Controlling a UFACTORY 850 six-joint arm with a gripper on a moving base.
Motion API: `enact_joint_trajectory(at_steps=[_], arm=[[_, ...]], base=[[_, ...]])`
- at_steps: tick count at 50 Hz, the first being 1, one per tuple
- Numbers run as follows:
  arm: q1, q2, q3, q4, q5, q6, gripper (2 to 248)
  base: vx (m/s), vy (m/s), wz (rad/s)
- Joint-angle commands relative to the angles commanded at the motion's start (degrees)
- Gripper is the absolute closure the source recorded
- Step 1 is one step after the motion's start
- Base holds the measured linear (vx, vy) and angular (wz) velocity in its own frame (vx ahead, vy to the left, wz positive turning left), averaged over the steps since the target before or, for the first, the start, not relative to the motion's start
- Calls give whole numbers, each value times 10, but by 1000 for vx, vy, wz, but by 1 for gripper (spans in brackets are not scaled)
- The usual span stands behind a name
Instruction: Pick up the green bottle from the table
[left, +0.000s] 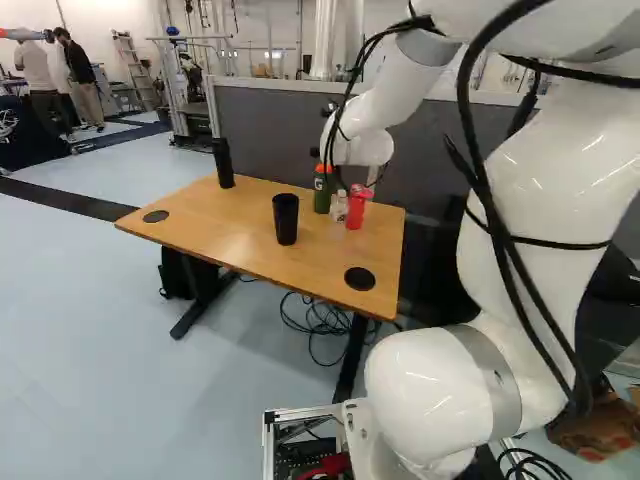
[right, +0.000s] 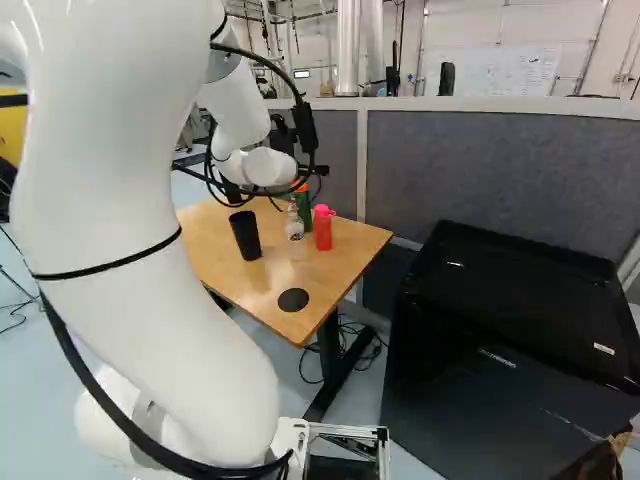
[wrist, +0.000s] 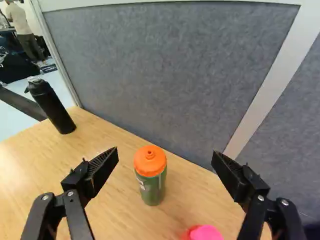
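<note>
Standing wide, the black claw (right: 318, 170) faces the green bottle (wrist: 150, 187), which sits upright on the table (left: 215, 217).

On the tabletop (left: 205, 225) I can see one black bottle (left: 223, 163) near the far left corner, one black cup (left: 286, 219) around the middle, and, toward the right edge, one clear bottle (left: 338, 208) beside one red bottle (left: 355, 211).

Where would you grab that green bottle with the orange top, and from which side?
I'd grip the green bottle by its round body, just below the orange cap, probably coming down from above: it stands upright, the grey partition rises behind, and the clear bottle and red bottle crowd one side.
</note>
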Motion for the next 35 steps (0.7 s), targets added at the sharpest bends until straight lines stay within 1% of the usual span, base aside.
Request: enact_joint_trajectory(at_steps=[35], arm=[[9,-61,-114,0,-193,0,3]], base=[[0,0,0]])
